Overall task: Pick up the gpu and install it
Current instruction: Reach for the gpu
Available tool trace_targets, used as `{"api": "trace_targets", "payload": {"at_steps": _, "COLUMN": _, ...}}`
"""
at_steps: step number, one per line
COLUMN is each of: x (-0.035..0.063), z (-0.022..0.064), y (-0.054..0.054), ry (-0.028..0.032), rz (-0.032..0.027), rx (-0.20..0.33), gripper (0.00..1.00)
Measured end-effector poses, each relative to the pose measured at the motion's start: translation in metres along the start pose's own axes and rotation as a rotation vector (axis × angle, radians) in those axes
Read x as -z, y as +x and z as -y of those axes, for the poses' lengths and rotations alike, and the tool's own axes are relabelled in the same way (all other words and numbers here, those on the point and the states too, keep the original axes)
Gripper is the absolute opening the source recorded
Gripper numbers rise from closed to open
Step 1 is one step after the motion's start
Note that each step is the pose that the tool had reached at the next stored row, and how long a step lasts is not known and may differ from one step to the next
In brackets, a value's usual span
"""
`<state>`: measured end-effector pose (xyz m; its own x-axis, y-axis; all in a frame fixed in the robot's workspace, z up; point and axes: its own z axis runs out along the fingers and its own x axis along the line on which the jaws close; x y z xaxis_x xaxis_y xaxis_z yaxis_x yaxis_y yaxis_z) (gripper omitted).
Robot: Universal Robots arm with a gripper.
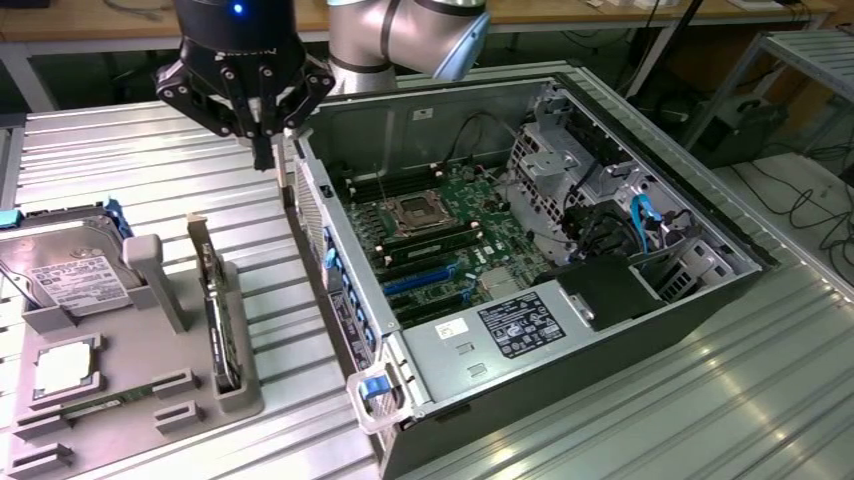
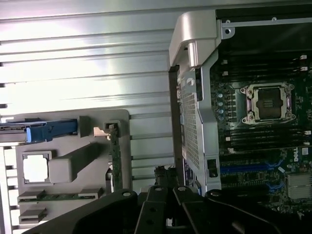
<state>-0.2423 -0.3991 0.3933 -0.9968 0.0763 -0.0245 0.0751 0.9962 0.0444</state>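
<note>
The gripper [image 1: 274,160], fingers pressed together and empty, hangs above the ribbed table [image 1: 147,150], just beside the open computer case [image 1: 441,95]. The gpu [image 1: 214,300] stands on edge in a grey holder [image 1: 243,392], apart from the gripper. Coming down shut, the fingers could knock the thin card askew or clip the case wall. Clearance there looks slim, though it is hard to judge.

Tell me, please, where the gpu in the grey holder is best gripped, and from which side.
Probably the top long edge, coming straight down from above. The gpu stands on edge in a slot of the grey holder, so its lower part is enclosed; pinch across the two flat faces.
</note>
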Motion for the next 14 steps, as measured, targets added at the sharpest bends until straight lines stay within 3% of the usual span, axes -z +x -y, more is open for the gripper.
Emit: {"api": "trace_targets", "payload": {"at_steps": 14, "x": 0.0005, "z": 0.0016, "y": 0.018, "ry": 0.0, "rz": 0.0, "rx": 0.0, "gripper": 0.11}}
